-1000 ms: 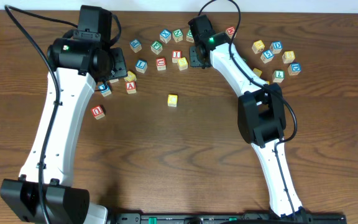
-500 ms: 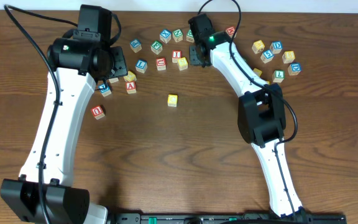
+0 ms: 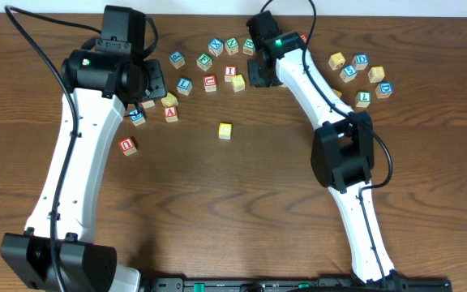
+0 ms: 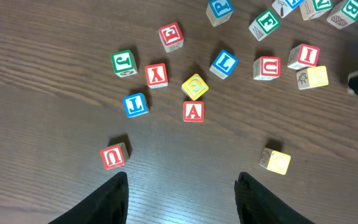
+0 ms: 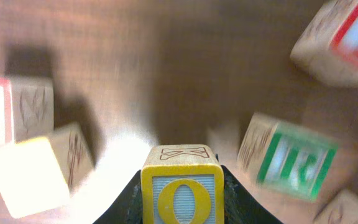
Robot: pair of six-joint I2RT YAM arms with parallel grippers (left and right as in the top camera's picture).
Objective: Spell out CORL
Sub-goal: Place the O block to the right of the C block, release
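My right gripper [image 5: 180, 205] is shut on a yellow O block [image 5: 180, 186] and holds it above the table at the back; in the overhead view [image 3: 259, 75] the block is hidden under the wrist. A green R block [image 5: 291, 163] lies just to its right. A blue L block [image 4: 224, 63] also shows in the overhead view [image 3: 185, 84]. A red block with a U [image 4: 266, 67] lies right of it. A lone yellow block [image 3: 225, 130] sits mid-table. My left gripper [image 4: 182, 183] is open and empty, above the left blocks.
Loose letter blocks are scattered along the back: a red A [image 4: 193, 111], a yellow G [image 4: 195, 86], a red U [image 3: 127, 145], a red I [image 4: 308, 55]. Another cluster [image 3: 362, 77] lies at the back right.
My right gripper has shifted slightly back and to the right with the O block. The left arm and the table blocks have not moved.
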